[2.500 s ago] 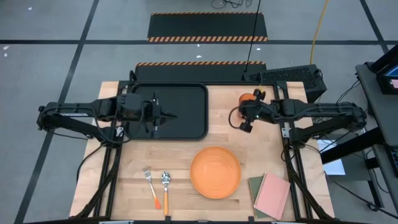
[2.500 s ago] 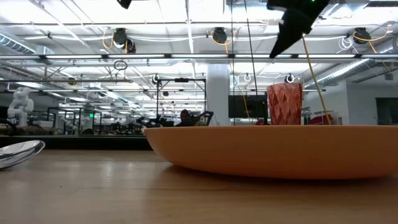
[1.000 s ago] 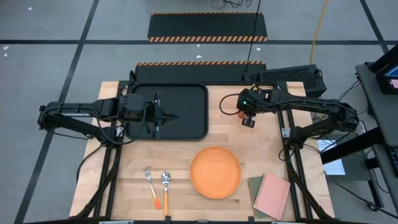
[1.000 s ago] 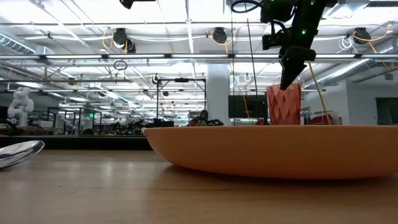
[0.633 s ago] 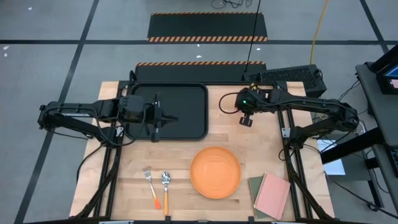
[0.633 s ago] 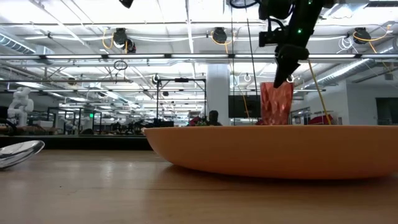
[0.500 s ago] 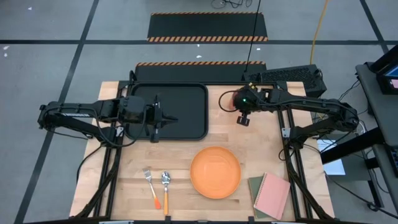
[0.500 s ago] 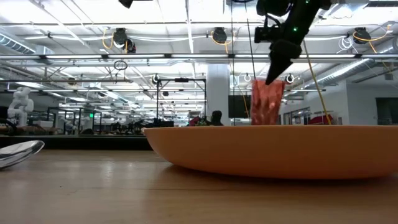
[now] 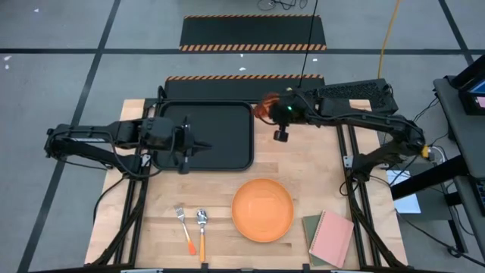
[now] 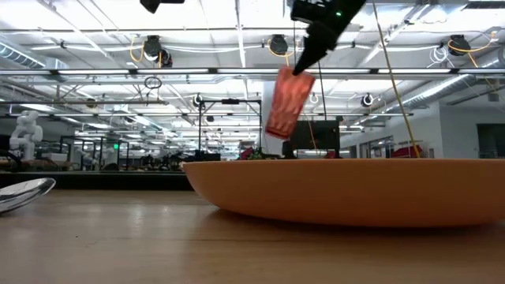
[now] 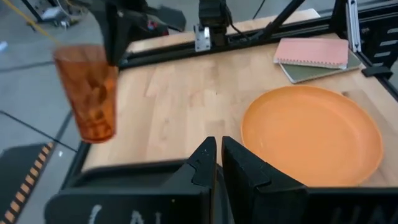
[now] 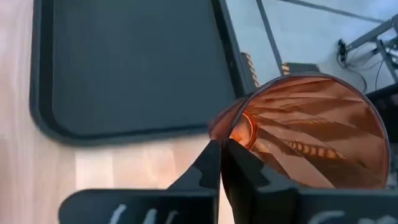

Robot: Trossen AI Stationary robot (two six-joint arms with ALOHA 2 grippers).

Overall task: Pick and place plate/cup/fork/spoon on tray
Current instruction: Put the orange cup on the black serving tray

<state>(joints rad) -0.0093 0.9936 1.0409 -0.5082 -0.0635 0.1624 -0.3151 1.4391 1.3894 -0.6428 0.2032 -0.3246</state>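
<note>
One cup [image 9: 265, 105] hangs tilted in the air, pinched at its rim by the right tool [image 9: 277, 114], just off the tray's [image 9: 244, 136] right rim near its far corner; the tray lies to the left of it, so the carry looks nearly finished. Left tool [image 9: 203, 145], fingers pressed together, waits over the tray. One plate [image 9: 262, 209], one fork [image 9: 183, 223] and one spoon [image 9: 202, 227] lie on the bench [image 9: 318, 182], well apart from the tray.
</note>
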